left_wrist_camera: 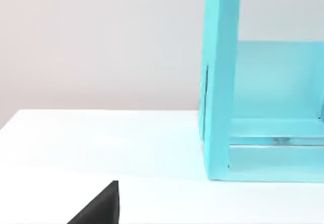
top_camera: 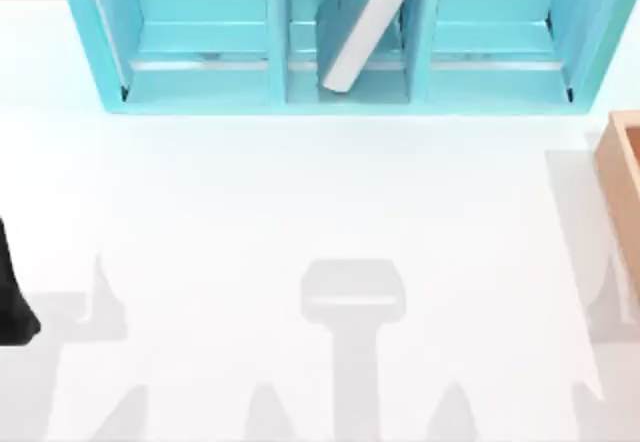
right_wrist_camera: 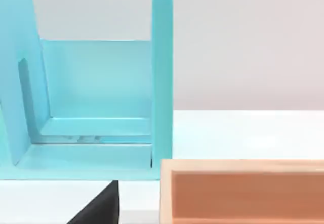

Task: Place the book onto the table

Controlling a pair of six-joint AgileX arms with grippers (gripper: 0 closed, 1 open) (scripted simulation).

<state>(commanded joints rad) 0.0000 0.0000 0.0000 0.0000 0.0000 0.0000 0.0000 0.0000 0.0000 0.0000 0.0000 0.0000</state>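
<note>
Book [top_camera: 358, 24] leans tilted in the shelf's [top_camera: 200, 87] middle compartment, off the surface [top_camera: 300, 202], neither end effector's finger state discernible.

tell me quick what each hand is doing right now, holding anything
Left hand: parked at the table's left edge; cannot be told, nothing seen held.
Right hand: cannot be told, nothing seen held.
</note>
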